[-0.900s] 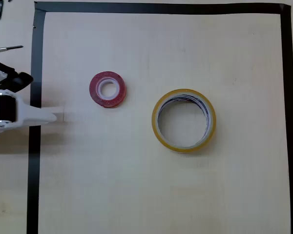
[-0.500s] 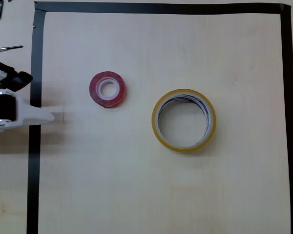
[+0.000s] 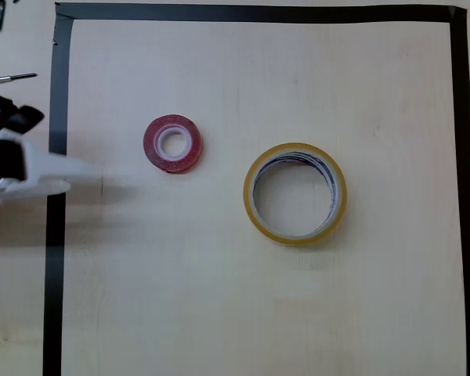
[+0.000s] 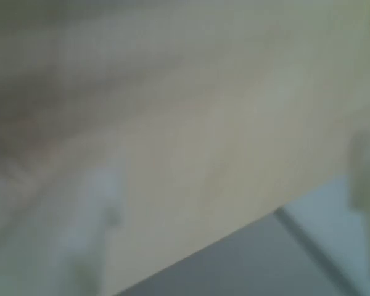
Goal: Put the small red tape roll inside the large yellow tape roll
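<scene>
in the overhead view the gripper sits at the left edge, grip state unclear, while the small red tape roll lies flat left of the large yellow tape roll, so a careless reach could shove it away.

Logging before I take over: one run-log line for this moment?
gripper: at left edge, over black border, state unclear | small red tape roll: flat on table, untouched | large yellow tape roll: flat, hole empty | placement: not done
</scene>
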